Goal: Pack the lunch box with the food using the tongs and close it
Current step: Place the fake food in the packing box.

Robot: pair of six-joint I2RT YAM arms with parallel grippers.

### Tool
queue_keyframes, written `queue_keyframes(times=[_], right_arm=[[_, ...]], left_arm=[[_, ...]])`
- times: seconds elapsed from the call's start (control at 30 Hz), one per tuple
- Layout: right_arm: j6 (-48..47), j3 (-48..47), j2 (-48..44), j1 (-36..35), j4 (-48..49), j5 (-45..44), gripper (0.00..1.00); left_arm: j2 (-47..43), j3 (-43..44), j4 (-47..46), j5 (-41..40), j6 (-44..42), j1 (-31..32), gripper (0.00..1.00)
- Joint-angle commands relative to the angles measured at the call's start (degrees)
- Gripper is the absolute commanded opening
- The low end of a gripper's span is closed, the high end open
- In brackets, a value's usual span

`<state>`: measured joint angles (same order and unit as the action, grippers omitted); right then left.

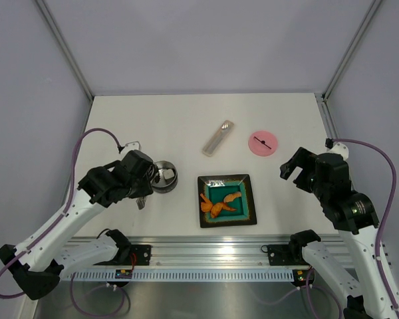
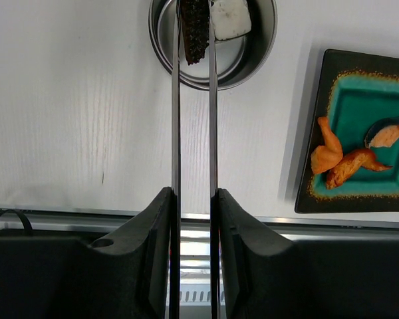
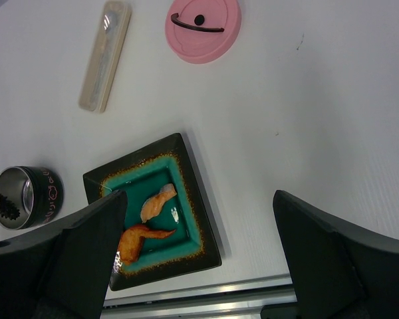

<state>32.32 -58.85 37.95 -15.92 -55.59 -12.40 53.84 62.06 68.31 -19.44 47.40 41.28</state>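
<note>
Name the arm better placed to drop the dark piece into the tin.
Left: the left gripper clamps the tongs, dark piece between their tips over the lunch box. The right gripper hangs open and empty.

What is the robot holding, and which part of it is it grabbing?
The left tool squeezes the tongs partway along their arms, with a dark food piece between the tips at the lunch box. The right tool holds nothing.

- Cut off at the top of the left wrist view: far rim of the lunch box [image 2: 243, 63], tips of the tongs [image 2: 176, 119].
- Hidden behind a right gripper [image 3: 199, 199] finger: one corner of the plate [image 3: 136, 158].
</note>
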Motion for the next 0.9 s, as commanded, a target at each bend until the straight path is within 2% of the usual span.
queue_keyframes(times=[0.0, 0.1, 0.27, 0.37, 0.5, 0.6, 0.77, 0.87], right_arm=[[0.4, 0.3, -0.3, 0.0, 0.8, 0.4, 0.99], [0.3, 0.4, -0.3, 0.0, 0.9, 0.4, 0.99], [0.3, 0.6, -0.3, 0.0, 1.1, 0.5, 0.99], [0.4, 0.6, -0.3, 0.0, 1.0, 0.5, 0.99], [0.4, 0.8, -0.4, 0.0, 1.1, 0.4, 0.99], [0.4, 0.8, -0.3, 0.0, 1.1, 0.3, 0.99], [0.2, 0.8, -0.1, 0.0, 0.8, -0.4, 0.99], [0.2, 0.8, -0.2, -0.1, 0.4, -0.9, 0.99]], left_arm=[[-0.1, -0.5, -2.3, 0.6, -0.2, -0.2, 0.33], [-0.3, -0.4, -2.8, 1.0, -0.6, -0.1, 0.46], [-0.6, 0.2, -3.0, 1.3, -1.1, -0.1, 0.49], [-0.8, 0.5, -3.1, 1.5, -1.3, -0.1, 0.48], [-2.4, 1.4, -4.7, 1.9, -1.8, 0.5, 0.37], [-2.0, 3.1, -4.8, 0.3, -1.5, 4.3, 0.33], [3.3, 6.5, -4.7, -2.4, -0.3, 15.6, 0.29], [6.7, 7.6, -7.6, -0.3, -1.7, 21.6, 0.29]])
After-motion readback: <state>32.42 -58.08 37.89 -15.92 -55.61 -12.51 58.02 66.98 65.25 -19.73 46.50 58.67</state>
